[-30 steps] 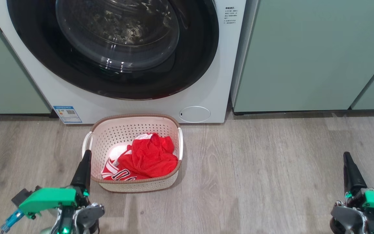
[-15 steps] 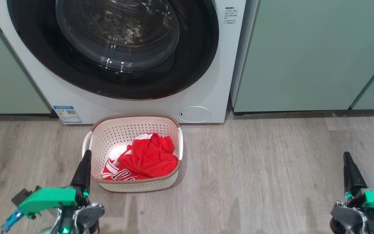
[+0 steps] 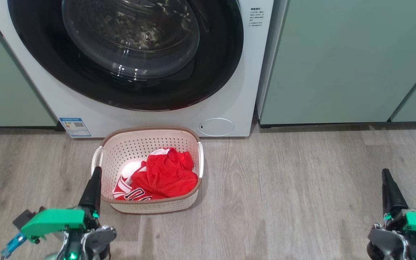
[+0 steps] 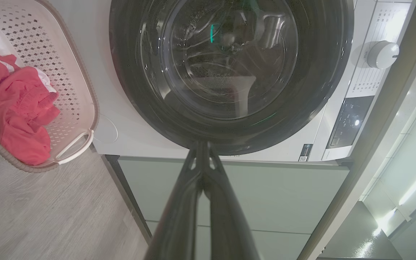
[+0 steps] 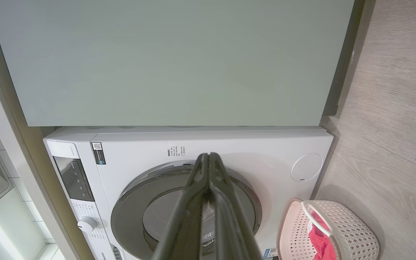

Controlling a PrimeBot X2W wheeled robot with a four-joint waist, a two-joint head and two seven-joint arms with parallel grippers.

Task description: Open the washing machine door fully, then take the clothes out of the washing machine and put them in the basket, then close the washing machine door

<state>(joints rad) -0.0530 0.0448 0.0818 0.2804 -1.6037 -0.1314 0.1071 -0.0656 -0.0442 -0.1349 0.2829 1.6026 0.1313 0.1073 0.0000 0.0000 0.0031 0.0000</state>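
Observation:
The white washing machine point(image 3: 229, 90) stands at the back with its black-rimmed glass door point(image 3: 128, 47) lying flat against its front, closed. The same door point(image 4: 229, 68) faces the left wrist view, and it appears again as the door point(image 5: 143, 213) in the right wrist view. Red clothes point(image 3: 161, 175) lie heaped in the cream basket point(image 3: 146, 135) on the floor before the machine. My left gripper point(image 3: 96, 169) is shut and empty, at the basket's left rim. Far to the right, over bare floor, my right gripper point(image 3: 385, 171) is shut and empty too.
Pale green cabinets point(image 3: 345, 61) flank the machine on both sides. A small round white service flap point(image 3: 216, 126) sits at the machine's lower right. Wood-look floor point(image 3: 294, 187) stretches between the basket and the right gripper.

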